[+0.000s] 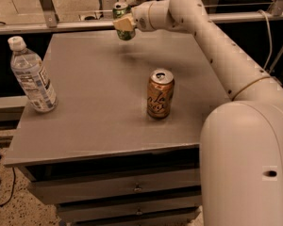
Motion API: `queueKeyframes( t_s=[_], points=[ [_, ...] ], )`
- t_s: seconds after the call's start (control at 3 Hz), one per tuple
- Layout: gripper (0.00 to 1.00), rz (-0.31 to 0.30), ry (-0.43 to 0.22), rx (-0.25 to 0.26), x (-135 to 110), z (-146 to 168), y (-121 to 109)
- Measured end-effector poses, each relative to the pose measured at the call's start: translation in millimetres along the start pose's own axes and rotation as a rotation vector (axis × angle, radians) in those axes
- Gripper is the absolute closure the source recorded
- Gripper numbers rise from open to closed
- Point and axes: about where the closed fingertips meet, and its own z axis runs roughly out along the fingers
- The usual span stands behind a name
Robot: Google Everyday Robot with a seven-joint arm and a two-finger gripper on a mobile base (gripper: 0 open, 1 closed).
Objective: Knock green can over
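The green can (pixel 119 11), with a mottled green and white label and a silver top, is at the far edge of the grey table (pixel 94 112). It hangs roughly upright, a little above the surface, with a shadow on the table beneath it. My gripper (pixel 125 25) reaches in from the right and is shut on the can. A beige finger (pixel 126 22) crosses its front. The white arm runs from the lower right up to the gripper.
An orange-gold can (pixel 160 94) stands upright mid-table, right of centre. A clear water bottle (pixel 32 76) stands at the left edge. Drawers (pixel 137 187) sit under the tabletop. A metal rail (pixel 61 26) runs behind the table.
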Motion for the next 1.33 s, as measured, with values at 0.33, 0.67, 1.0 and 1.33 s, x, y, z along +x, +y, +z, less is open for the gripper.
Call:
queueKeyframes(
  t_s=[0.33, 0.67, 1.0, 1.33],
  points=[
    [1.0, -0.06, 0.03, -0.049, -26, -24, 4],
    [1.0, -0.099, 0.129, -0.095, -28, -46, 7],
    [1.0, -0.13, 0.277, -0.147, -14, -71, 15],
    [1.0, -0.165, 0.454, -0.217, 10, -95, 31]
  ],
)
